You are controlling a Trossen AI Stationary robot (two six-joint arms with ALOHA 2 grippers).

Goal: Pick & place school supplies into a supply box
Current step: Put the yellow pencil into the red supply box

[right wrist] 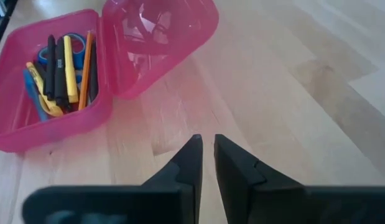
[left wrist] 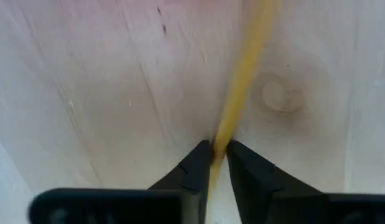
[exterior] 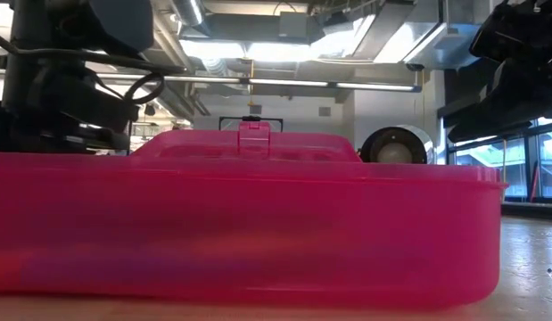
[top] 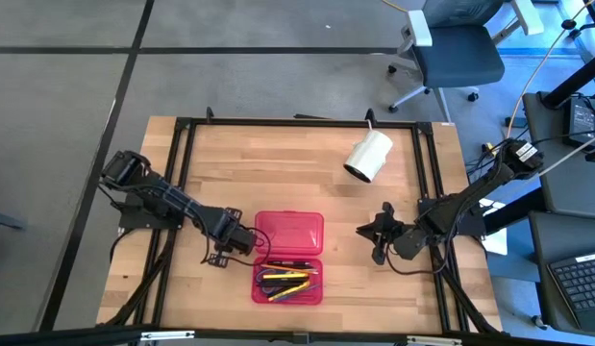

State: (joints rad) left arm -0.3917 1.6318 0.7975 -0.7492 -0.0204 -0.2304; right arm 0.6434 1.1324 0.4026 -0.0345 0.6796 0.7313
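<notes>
The supply box [top: 288,258], a red translucent case, lies open in the middle of the table. Its near half [right wrist: 55,93] holds several school supplies: black, yellow, orange and blue pens and blue-handled scissors. Its lid half [right wrist: 161,37] lies on the far side. My left gripper [top: 241,240] stands just left of the box, pointing down, shut on a yellow pencil [left wrist: 248,68]. My right gripper [top: 379,233] hovers right of the box, its fingers [right wrist: 208,149] slightly open with nothing between them. My left gripper pinches the yellow pencil's shaft [left wrist: 222,140] between its two fingertips. It comes from above, pointing down, with the fingers across the pencil. The rest of the pencil runs on away from the fingers, close over the wooden table top; which end is held is hidden by the fingers.
A white cylinder [top: 368,156] lies on its side at the far right of the table and also shows behind the box in the low view [exterior: 396,145]. Bare wood [top: 374,279] lies right of the box. An office chair [top: 451,48] stands beyond the far edge.
</notes>
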